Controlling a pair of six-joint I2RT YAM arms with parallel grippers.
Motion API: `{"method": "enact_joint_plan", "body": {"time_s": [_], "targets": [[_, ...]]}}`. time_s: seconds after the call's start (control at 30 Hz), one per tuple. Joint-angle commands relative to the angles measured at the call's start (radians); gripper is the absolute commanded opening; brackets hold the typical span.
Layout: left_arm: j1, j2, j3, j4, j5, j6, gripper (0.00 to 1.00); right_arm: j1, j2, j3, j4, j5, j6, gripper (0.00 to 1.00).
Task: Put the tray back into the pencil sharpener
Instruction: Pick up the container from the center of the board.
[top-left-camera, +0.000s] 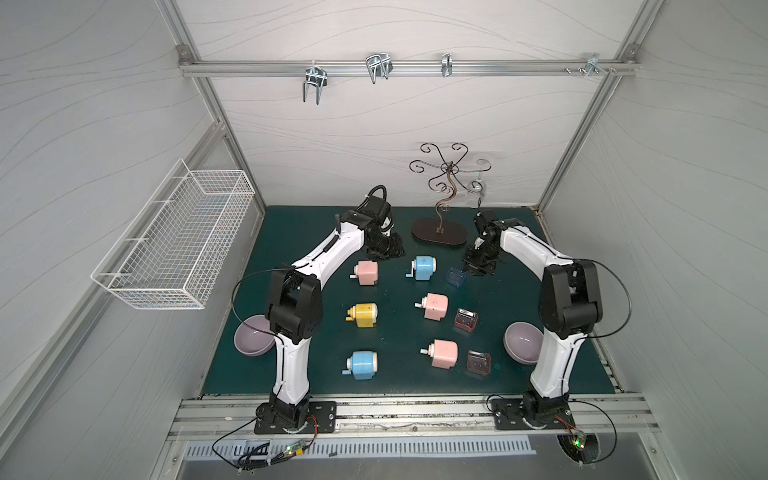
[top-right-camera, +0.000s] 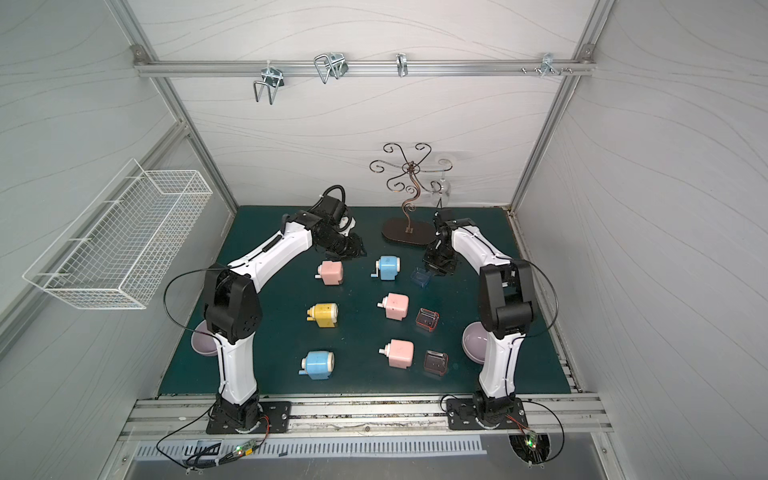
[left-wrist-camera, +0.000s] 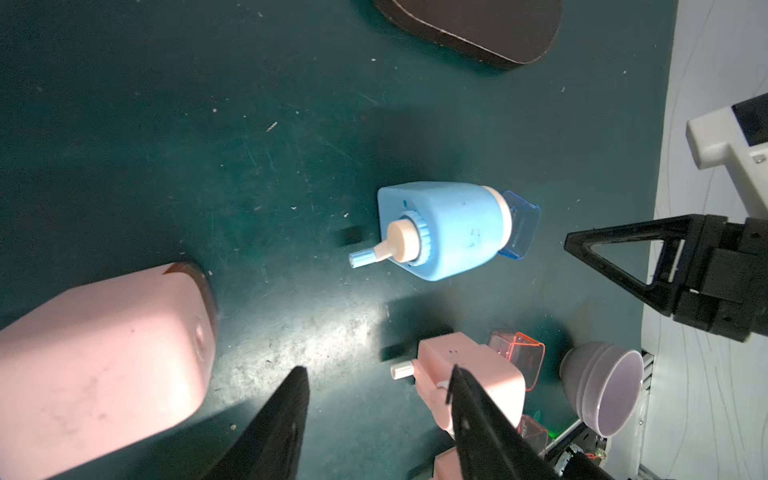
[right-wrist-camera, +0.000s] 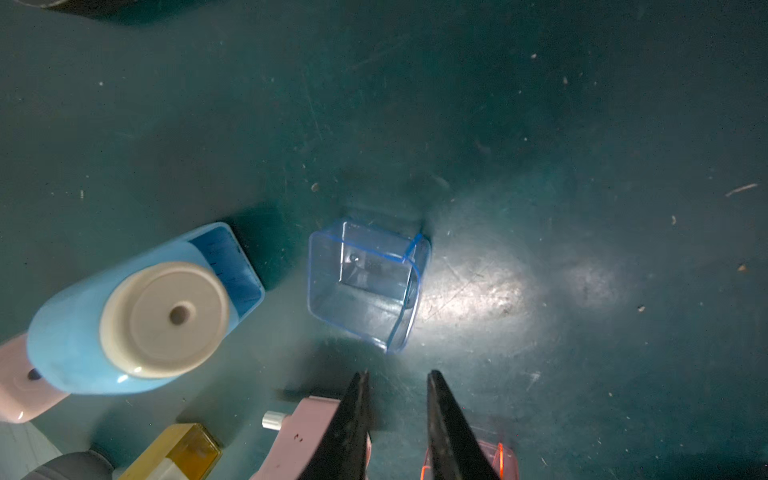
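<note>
Robot lab: aluminium frame (top-left-camera: 407, 66), white panels (top-left-camera: 374, 124)

Both top views look steeply down from high above the near edge, facing the far wall. They take in the whole mat (top-left-camera: 395, 382) and both arms, and are nearly alike, with a slight sideways shift. The left wrist camera hangs low over the far-left mat and faces right, slanting down past the left fingers (left-wrist-camera: 282, 415). The right wrist camera looks almost straight down, very near, over the right fingers (right-wrist-camera: 353, 415) at the tray (right-wrist-camera: 365, 286). Both wrist views share that tray and the blue sharpener (left-wrist-camera: 453, 232).
</note>
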Motion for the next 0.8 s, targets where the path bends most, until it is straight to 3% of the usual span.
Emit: {"method": "enact_joint_plan", "body": {"time_s": [0.0,0.77], "targets": [[0.019,0.005,-0.015,0.057,0.037,0.015,0.57,0.003,0.046,0.039,-0.032,0.031,-0.006,0.27],[0.027,0.004,-0.043,0.055,0.045,0.020,0.55,0.044,0.118,0.041,-0.042,0.093,0.017,0.18]]}}
